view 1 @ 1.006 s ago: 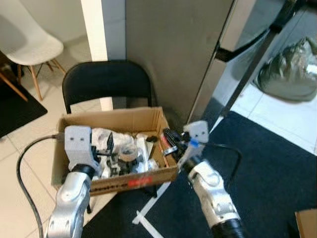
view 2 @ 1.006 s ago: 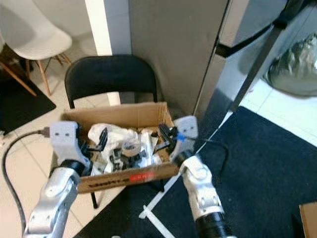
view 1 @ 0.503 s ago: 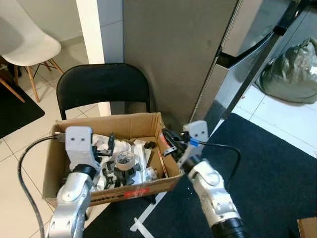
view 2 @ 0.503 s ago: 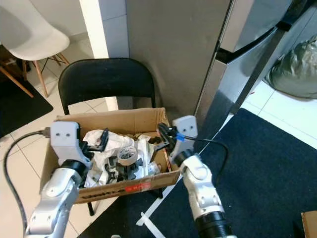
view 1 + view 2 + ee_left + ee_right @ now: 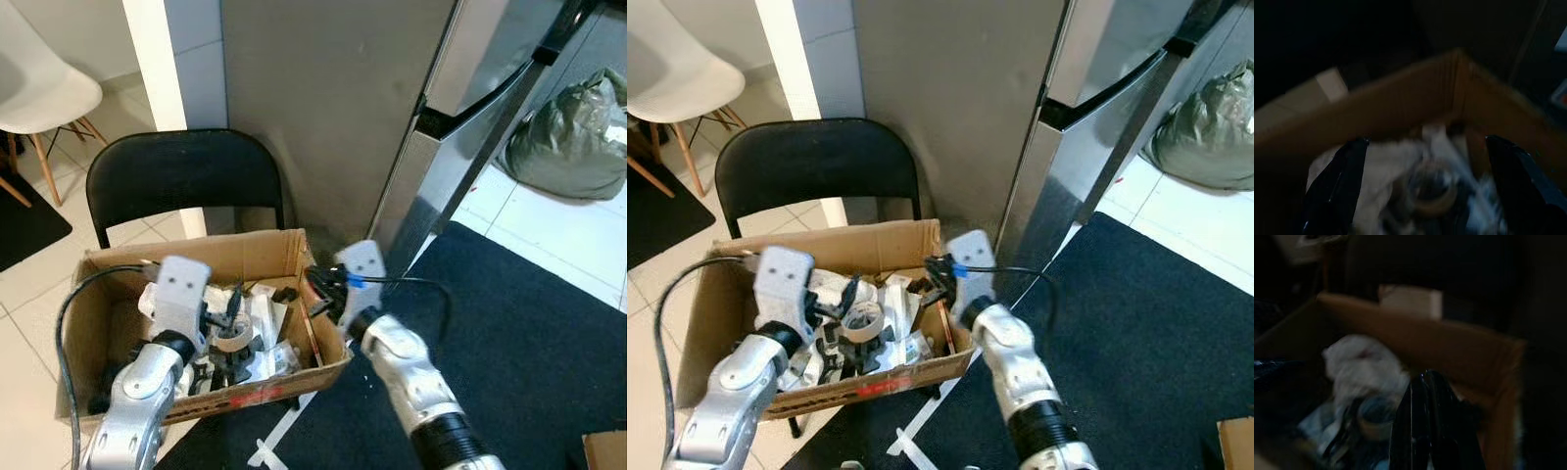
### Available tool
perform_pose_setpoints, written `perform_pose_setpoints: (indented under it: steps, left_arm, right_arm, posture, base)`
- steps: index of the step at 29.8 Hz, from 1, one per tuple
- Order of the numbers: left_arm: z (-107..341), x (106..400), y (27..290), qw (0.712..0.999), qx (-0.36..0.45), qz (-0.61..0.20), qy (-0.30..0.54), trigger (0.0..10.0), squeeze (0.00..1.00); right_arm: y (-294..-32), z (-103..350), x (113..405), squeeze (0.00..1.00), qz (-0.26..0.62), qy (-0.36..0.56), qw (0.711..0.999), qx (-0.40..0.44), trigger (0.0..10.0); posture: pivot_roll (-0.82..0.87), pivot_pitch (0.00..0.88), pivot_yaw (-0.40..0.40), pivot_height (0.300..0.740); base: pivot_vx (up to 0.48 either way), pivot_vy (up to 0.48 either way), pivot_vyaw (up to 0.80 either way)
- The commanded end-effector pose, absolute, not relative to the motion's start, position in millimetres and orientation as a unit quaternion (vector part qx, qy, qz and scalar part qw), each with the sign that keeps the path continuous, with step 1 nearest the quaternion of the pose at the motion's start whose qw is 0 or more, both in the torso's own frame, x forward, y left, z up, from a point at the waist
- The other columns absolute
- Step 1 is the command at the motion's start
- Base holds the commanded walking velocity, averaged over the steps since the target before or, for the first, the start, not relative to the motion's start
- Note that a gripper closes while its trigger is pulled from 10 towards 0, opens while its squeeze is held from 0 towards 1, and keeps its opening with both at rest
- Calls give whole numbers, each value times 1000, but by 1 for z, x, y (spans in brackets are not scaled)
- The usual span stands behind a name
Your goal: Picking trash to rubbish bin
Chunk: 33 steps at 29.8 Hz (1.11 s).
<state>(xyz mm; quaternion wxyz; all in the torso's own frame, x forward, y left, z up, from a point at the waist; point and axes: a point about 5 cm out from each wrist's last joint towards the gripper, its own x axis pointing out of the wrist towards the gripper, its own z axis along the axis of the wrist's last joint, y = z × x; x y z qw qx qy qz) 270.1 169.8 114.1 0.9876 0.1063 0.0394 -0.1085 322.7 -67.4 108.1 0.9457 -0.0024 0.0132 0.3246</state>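
Trash fills a cardboard box (image 5: 911, 248) on a black chair (image 5: 813, 162): white crumpled paper (image 5: 828, 289), a tape roll (image 5: 861, 321), dark bits. The left gripper (image 5: 1420, 196) hangs over the middle, fingers (image 5: 1334, 181) wide apart, empty. The right gripper (image 5: 1425, 431) sits at the box's right edge, fingers together.

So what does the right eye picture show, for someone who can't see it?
A cardboard box full of crumpled trash and a tape roll sits on a black chair. The left tool is open over the trash, and the right tool is at the box's right edge.
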Motion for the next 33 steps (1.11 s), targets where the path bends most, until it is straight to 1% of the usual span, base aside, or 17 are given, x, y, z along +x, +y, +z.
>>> perform_pose_setpoints:
  steps: [1,4,9,12,13,17,21,25,29,32,33]
  left_arm:
    - [105,266,173,984,120,-112,65,10000,0]
    - [100,262,174,981,127,-119,82,10000,0]
    - [94,259,177,978,136,-120,101,10000,0]
    - [91,259,179,977,144,-115,111,10000,0]
    - [91,259,179,977,144,-115,111,10000,0]
    - [92,256,181,978,144,-103,109,10000,0]
    - [92,255,181,979,141,-99,110,10000,0]
    - [92,254,180,979,138,-100,110,10000,0]
    - [93,254,178,980,136,-102,108,10000,0]
    - [94,255,177,980,134,-101,105,10000,0]
    - [94,255,177,980,134,-101,105,10000,0]
  right_arm:
    - [-66,96,321,0,335,44,941,-14,10000]
    - [-58,90,321,0,348,60,935,-20,10000]
    - [-46,88,323,0,359,70,930,-6,10000]
    - [-30,88,323,0,385,77,920,-10,10000]
    - [-30,88,323,0,385,77,920,-10,10000]
    - [-14,90,325,0,393,78,916,14,10000]
    - [-9,92,326,0,397,77,915,18,10000]
    - [-1,98,326,0,411,67,908,48,10000]
    - [7,108,326,0,429,52,897,95,10000]
    - [11,115,327,0,426,38,894,136,10000]
    - [11,115,327,0,426,38,894,136,10000]
  posture:
    - [68,134,-54,740]
    - [70,133,-57,740]
    - [63,146,-60,740]
    - [67,157,-70,740]
    - [67,157,-70,740]
    - [71,163,-78,740]
    - [71,165,-79,740]
    - [70,166,-80,740]
    - [70,166,-80,740]
    - [66,167,-80,740]
    - [66,167,-80,740]
  base:
    - [0,0,0]
    - [0,0,0]
    - [0,0,0]
    - [0,0,0]
    - [0,0,0]
    - [0,0,0]
    - [0,0,0]
    - [0,0,0]
    - [0,0,0]
    - [0,0,0]
    - [0,0,0]
